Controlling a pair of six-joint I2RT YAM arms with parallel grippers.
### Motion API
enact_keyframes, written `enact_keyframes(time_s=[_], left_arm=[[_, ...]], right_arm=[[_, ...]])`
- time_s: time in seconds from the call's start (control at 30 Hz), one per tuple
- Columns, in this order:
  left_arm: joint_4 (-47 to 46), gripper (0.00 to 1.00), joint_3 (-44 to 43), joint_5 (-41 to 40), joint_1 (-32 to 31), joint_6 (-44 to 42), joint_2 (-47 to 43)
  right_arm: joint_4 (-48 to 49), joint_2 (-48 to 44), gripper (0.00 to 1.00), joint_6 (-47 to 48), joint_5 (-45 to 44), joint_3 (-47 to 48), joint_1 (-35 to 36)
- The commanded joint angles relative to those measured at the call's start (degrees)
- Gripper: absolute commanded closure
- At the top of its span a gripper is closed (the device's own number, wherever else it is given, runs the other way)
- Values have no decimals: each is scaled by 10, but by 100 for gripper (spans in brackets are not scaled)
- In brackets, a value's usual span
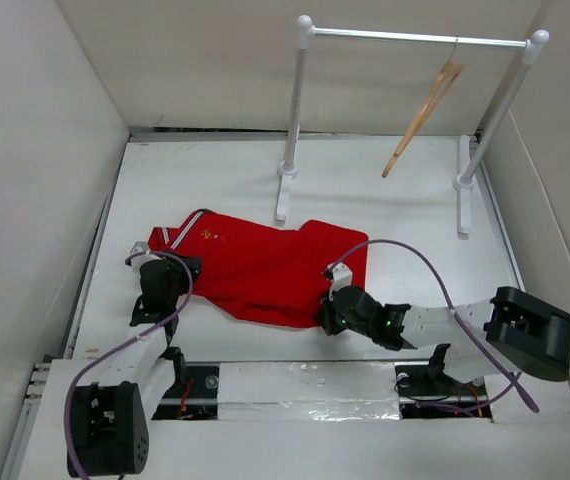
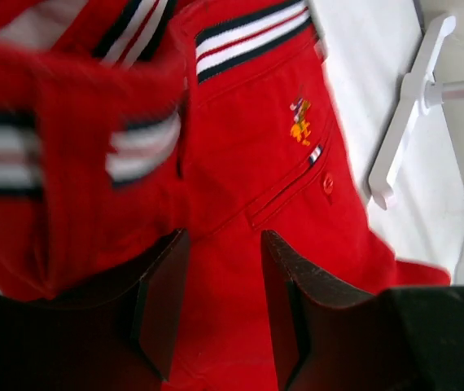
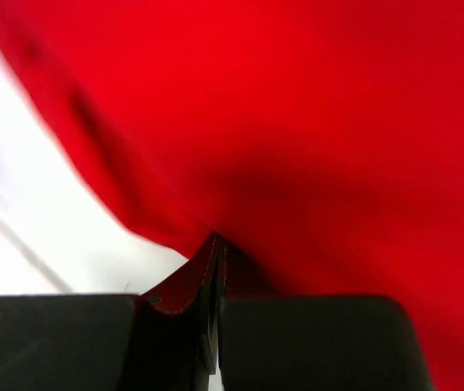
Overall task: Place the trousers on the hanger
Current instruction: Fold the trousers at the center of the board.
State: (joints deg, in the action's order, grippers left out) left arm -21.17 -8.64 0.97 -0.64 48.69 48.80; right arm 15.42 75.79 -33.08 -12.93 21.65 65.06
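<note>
The red trousers (image 1: pixel 265 265) lie crumpled flat on the white table in the top view, striped waistband at the left. The wooden hanger (image 1: pixel 425 110) hangs tilted from the white rail at the back right. My left gripper (image 1: pixel 160 272) is at the waistband end. In the left wrist view it (image 2: pixel 224 244) is open, with the red fabric (image 2: pixel 281 155) and its small emblem lying just beyond the fingers. My right gripper (image 1: pixel 330 310) is at the trousers' near edge. In the right wrist view it (image 3: pixel 216 242) is shut, its tips pinching the red hem (image 3: pixel 297 122).
The white clothes rail (image 1: pixel 415 38) stands on two footed posts at the back. White walls enclose the table on the left, back and right. Purple cables loop over both arms. Bare white table (image 1: pixel 385 210) lies between the trousers and the rail.
</note>
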Motion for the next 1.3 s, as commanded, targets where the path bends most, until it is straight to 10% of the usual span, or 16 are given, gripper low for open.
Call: enact_keyframes(time_s=[0.0,0.37,0.53,0.93,1.07,1.27], left_arm=[[-40,62,37,85,53,14,-21],[54,61,-9,63,44,-21,-161],[-21,96,-17,91,13,-31,-150],[-117,100,-93,111,-142,-82,36],[-115,100,-160,0,-294,-139,93],[-162,100,-214,22,-326,-166,176]], right_arm=[[38,6,100,-22,-61,-13,-71],[-94,-141,100,140,67,48,-261],[-84,-187,100,144,49,70,-245],[73,41,100,94,69,57,-299],[58,-76,100,64,19,3,-260],[-161,-310,90,146,-46,154,-253]])
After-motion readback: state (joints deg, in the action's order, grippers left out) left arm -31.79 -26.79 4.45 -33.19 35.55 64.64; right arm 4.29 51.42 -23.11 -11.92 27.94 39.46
